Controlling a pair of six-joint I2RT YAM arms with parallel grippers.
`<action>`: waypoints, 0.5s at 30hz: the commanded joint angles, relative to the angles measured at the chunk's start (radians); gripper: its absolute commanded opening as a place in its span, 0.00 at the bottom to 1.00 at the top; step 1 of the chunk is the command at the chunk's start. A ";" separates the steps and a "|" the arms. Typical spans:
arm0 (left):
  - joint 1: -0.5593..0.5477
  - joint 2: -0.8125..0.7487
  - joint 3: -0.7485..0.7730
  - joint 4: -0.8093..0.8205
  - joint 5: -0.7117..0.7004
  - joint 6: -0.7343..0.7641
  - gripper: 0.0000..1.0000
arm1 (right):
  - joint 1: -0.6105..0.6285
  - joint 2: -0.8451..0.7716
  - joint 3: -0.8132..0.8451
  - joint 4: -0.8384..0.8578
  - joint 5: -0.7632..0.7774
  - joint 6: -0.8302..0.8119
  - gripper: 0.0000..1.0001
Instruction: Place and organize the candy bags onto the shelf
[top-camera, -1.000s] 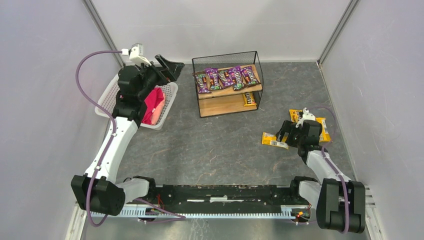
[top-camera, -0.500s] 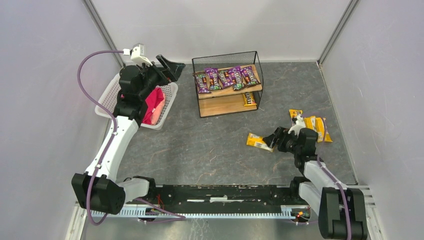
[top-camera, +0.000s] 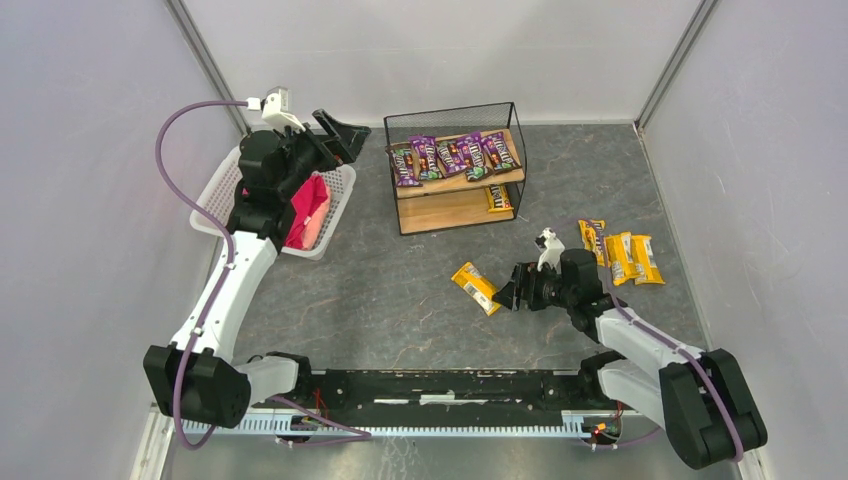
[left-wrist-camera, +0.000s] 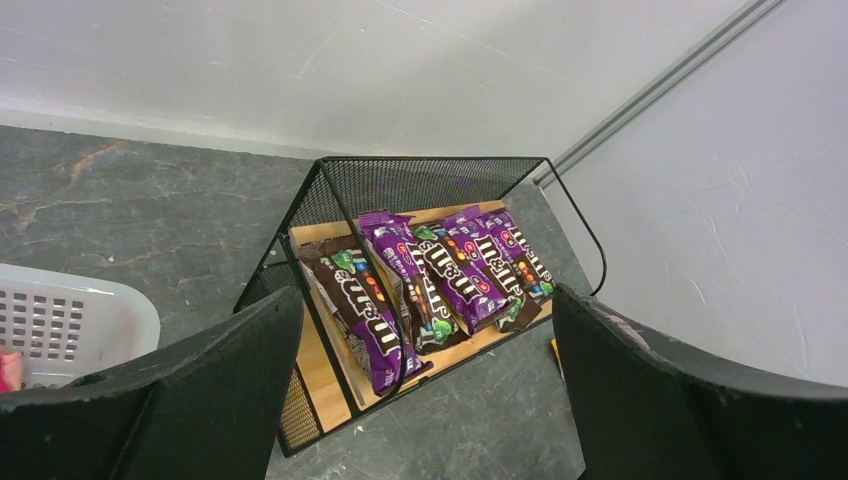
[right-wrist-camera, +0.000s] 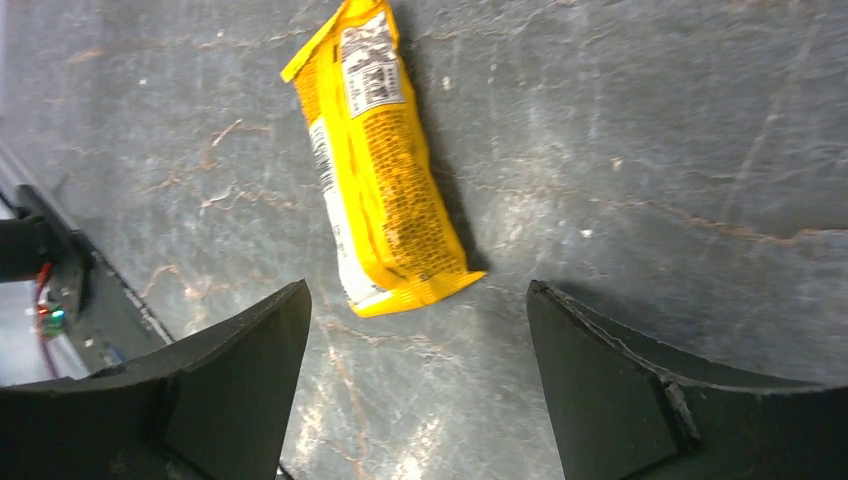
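While the worktop (top-camera: 420, 300) is a dark grey slab with a mottled, stone-like surface, the white plastic lattice basket (top-camera: 215, 195) at its far left corner is pale and full of holes. At the middle of the far edge stands the shelf (top-camera: 445, 212), two light wooden boards in a black wire-mesh frame. Glossy purple candy bags (top-camera: 455, 155) lie in a row on the upper board, one yellow bag (top-camera: 499, 198) on the lower. Three more yellow bags (top-camera: 625, 255) lie side by side near the right edge, and a single yellow bag (top-camera: 476, 287) lies flat nearer the middle. The left gripper (top-camera: 343, 135) hangs over the basket, fingers spread wide, holding nothing. The right gripper (top-camera: 507, 294) is low, fingers apart and empty, the single yellow bag just before them.
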 joint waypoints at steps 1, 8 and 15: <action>-0.001 0.001 0.027 0.012 0.004 0.017 1.00 | -0.004 0.002 0.062 -0.075 0.089 -0.104 0.86; -0.003 0.002 0.028 0.012 0.003 0.016 1.00 | 0.007 0.097 0.040 0.025 0.016 -0.037 0.83; -0.002 0.002 0.028 0.012 0.008 0.013 1.00 | 0.058 0.049 0.005 0.016 0.115 0.014 0.80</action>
